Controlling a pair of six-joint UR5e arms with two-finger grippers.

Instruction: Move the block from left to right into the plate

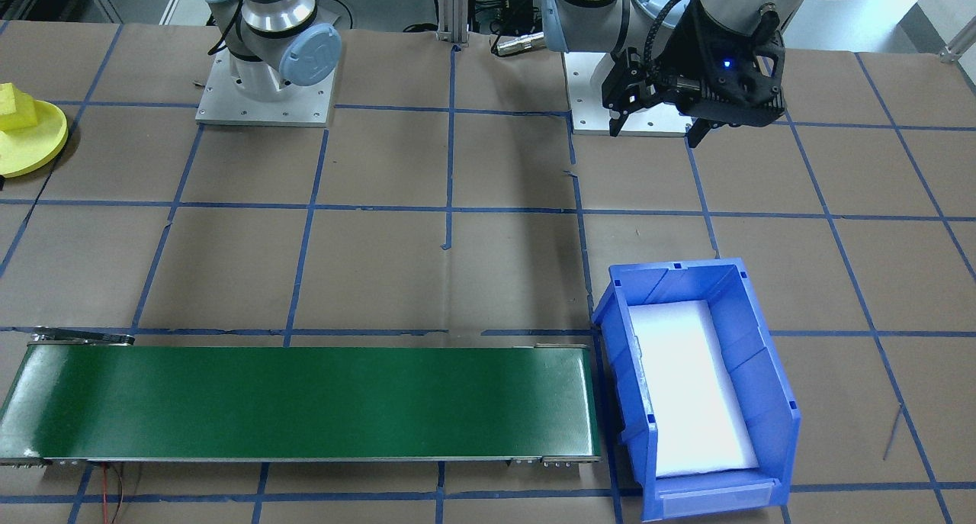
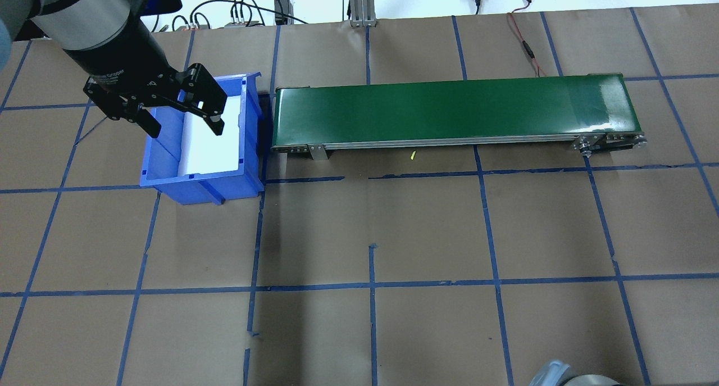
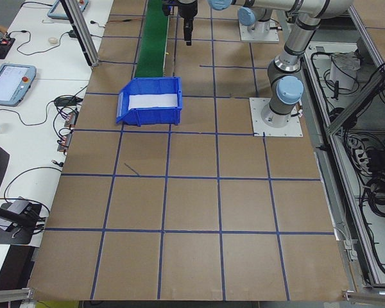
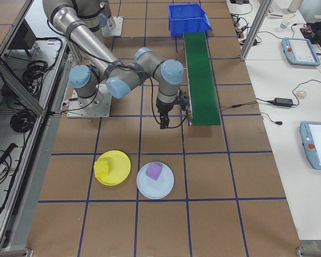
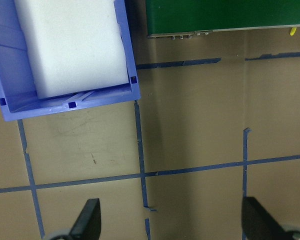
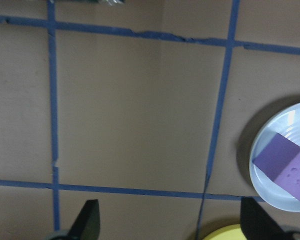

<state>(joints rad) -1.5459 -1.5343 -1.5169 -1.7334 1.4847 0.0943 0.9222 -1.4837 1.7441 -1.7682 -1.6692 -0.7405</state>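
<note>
A yellow block [image 1: 15, 106] rests on the yellow plate [image 1: 40, 149] at the table's end on my right side; the exterior right view shows the same block [image 4: 102, 170] on the inner edge of that plate [image 4: 119, 167]. My right gripper [image 6: 170, 225] hangs open and empty over bare table near the conveyor's end, with the plate's rim [image 6: 225, 233] just showing below it. My left gripper [image 2: 185, 128] hovers open and empty above bare table on my side of the blue bin [image 2: 168, 169]. In the front view this left gripper [image 1: 656, 131] is well above the table.
A purple block [image 6: 284, 165] lies in a pale blue plate [image 6: 270, 195] beside the yellow one. The green conveyor [image 2: 449, 108] runs from the bin toward my right and carries nothing. White foam lines the bin [image 1: 762, 387]. A tiny yellow scrap [image 2: 413, 155] lies by the belt.
</note>
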